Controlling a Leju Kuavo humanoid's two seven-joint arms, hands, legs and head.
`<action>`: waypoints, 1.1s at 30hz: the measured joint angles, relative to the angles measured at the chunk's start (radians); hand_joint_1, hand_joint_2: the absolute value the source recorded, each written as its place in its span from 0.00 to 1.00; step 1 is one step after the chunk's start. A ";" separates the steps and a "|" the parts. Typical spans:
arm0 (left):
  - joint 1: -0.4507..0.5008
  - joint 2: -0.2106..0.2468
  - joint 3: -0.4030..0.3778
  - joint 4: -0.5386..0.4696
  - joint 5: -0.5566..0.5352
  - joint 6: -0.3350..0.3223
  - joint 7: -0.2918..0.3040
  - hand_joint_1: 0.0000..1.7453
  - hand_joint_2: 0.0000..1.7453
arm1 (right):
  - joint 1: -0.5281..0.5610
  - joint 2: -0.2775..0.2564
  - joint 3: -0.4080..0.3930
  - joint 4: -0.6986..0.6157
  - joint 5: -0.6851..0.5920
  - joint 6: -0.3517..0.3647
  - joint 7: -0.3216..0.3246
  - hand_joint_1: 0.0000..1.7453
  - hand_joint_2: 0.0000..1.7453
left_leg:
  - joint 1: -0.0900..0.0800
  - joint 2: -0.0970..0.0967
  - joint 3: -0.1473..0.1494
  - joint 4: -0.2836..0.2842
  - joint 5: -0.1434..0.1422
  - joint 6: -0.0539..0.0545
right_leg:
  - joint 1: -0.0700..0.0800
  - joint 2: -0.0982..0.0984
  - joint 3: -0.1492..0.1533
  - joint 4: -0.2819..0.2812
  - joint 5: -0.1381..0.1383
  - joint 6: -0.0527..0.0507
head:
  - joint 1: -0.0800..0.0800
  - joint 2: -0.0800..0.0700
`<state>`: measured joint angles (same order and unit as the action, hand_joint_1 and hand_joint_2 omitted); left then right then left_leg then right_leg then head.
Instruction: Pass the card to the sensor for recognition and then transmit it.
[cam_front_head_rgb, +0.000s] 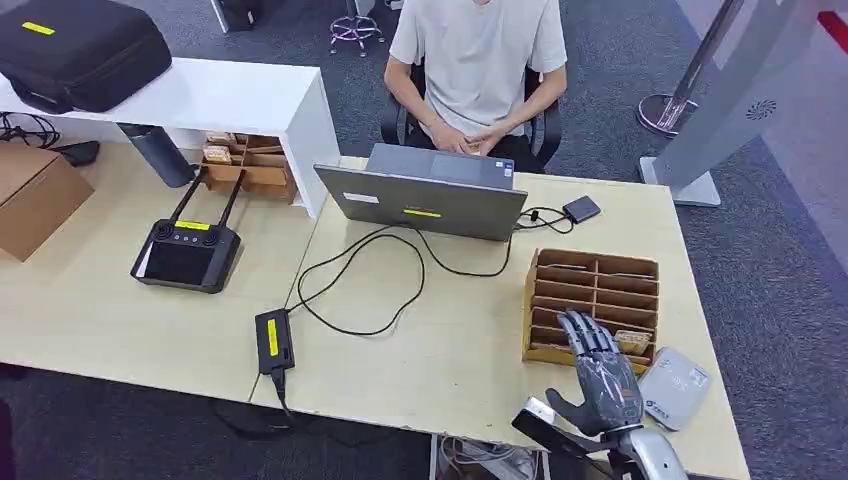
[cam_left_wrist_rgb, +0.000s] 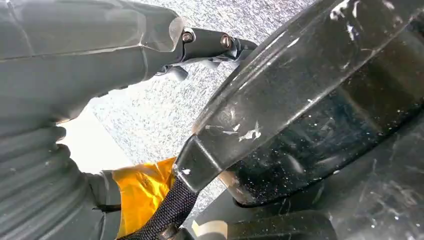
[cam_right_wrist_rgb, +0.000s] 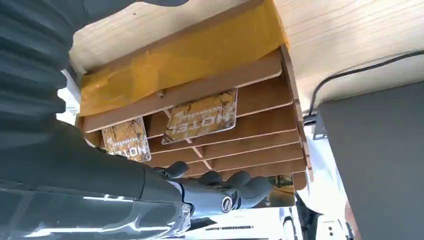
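A wooden slotted card rack (cam_front_head_rgb: 592, 292) stands on the table's right side. Two brown patterned hotel cards (cam_right_wrist_rgb: 202, 116) (cam_right_wrist_rgb: 126, 140) sit in its near slots, and one card (cam_front_head_rgb: 632, 342) also shows from the head view. My right hand (cam_front_head_rgb: 600, 375) hovers at the rack's near edge with its fingers (cam_right_wrist_rgb: 225, 186) stretched out and apart, holding nothing. The grey-white sensor box (cam_front_head_rgb: 675, 386) lies just right of that hand near the table's front edge. My left hand (cam_left_wrist_rgb: 75, 70) hangs by my body above the carpet, with nothing in it.
An open laptop (cam_front_head_rgb: 425, 200) with a person (cam_front_head_rgb: 478, 60) seated behind it is at the table's far side. Black cables (cam_front_head_rgb: 370, 270) and a power brick (cam_front_head_rgb: 272, 341) cross the middle. A controller (cam_front_head_rgb: 187, 250) lies on the left.
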<state>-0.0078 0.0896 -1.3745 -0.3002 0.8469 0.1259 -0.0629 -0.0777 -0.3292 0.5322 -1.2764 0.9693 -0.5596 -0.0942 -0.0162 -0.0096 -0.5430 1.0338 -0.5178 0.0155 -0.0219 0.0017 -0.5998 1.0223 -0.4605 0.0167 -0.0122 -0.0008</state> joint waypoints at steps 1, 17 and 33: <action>0.000 0.000 0.000 0.000 0.000 0.000 0.000 0.00 1.00 | 0.000 0.000 0.000 0.002 0.000 0.000 0.000 1.00 1.00 | 0.000 0.000 0.000 0.000 0.000 0.000 | 0.000 0.000 0.000 0.000 0.000 0.000 | 0.000 0.000; 0.002 0.001 0.000 0.000 0.019 0.002 -0.003 0.00 1.00 | 0.003 0.000 -0.029 0.005 -0.025 -0.006 -0.009 0.92 1.00 | 0.000 0.000 0.000 0.000 0.000 0.000 | 0.000 0.000 0.000 0.000 0.000 0.000 | 0.000 0.000; 0.004 0.001 -0.002 0.000 0.034 0.010 -0.012 0.00 1.00 | 0.013 0.000 -0.053 0.000 -0.042 -0.006 -0.024 0.66 1.00 | 0.000 0.000 0.000 0.000 0.000 0.000 | 0.000 0.000 0.000 0.000 0.000 0.000 | 0.000 0.000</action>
<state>-0.0039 0.0908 -1.3767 -0.3002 0.8805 0.1358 -0.0752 -0.0643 -0.3292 0.4787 -1.2760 0.9270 -0.5653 -0.1186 -0.0163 -0.0096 -0.5425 1.0338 -0.5179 0.0155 -0.0219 0.0018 -0.5994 1.0221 -0.4606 0.0168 -0.0122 -0.0008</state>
